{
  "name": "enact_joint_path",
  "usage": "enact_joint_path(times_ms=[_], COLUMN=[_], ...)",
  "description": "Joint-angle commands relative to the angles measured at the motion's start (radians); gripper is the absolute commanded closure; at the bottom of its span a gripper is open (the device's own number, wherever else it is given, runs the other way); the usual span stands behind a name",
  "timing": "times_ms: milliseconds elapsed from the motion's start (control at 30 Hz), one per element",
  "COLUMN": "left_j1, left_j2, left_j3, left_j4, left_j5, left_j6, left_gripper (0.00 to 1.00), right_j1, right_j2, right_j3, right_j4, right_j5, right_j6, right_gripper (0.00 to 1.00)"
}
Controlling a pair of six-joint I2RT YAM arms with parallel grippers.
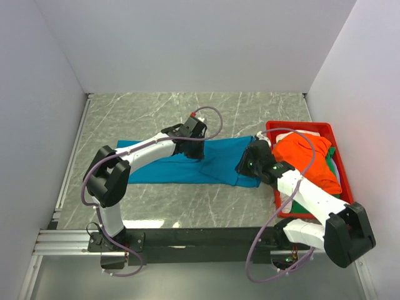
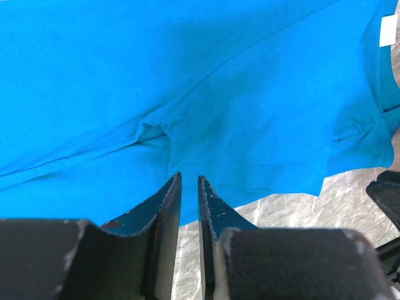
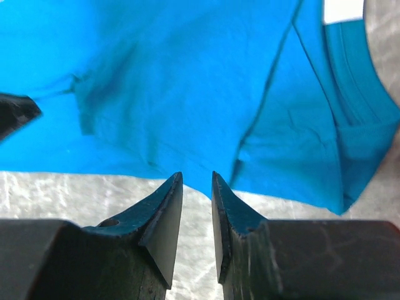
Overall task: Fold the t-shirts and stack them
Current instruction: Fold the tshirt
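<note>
A teal-blue t-shirt (image 1: 219, 161) lies partly folded across the middle of the table. Its white neck label (image 2: 388, 30) shows at the right end, also seen as label (image 3: 342, 9) in the right wrist view. My left gripper (image 1: 190, 150) hovers over the shirt's middle. In its wrist view the left gripper (image 2: 189, 178) has a narrow gap with nothing in it, tips over the near hem of the cloth (image 2: 219, 81). My right gripper (image 1: 247, 165) sits at the shirt's right near edge. That right gripper (image 3: 197, 175) is open and empty, just short of the hem (image 3: 175, 81).
A red bin (image 1: 300, 125) stands at the right edge of the table, holding an orange shirt (image 1: 309, 156) heaped over a green one (image 1: 299, 201). White walls close in the table on three sides. Bare marble lies behind and in front of the teal shirt.
</note>
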Motion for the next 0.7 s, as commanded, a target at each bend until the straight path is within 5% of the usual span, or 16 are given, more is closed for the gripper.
enact_joint_path(times_ms=[0, 267, 667], left_j1=[0.033, 0.234, 0.338], left_j2=[-0.044, -0.102, -0.242], left_j3=[-0.006, -0.178, -0.474], left_j4=[0.012, 0.023, 0.057], left_j5=[0.014, 0.033, -0.038], left_j6=[-0.027, -0.090, -0.214], left_gripper=[0.78, 0.79, 0.81], right_j1=[0.005, -0.013, -0.030], right_j2=[0.051, 0.276, 0.629], right_j3=[0.098, 0.207, 0.450], right_j4=[0.027, 0.090, -0.009], right_j5=[0.036, 0.010, 0.083], right_j6=[0.009, 0.023, -0.040], right_gripper=[0.67, 0.48, 0.46])
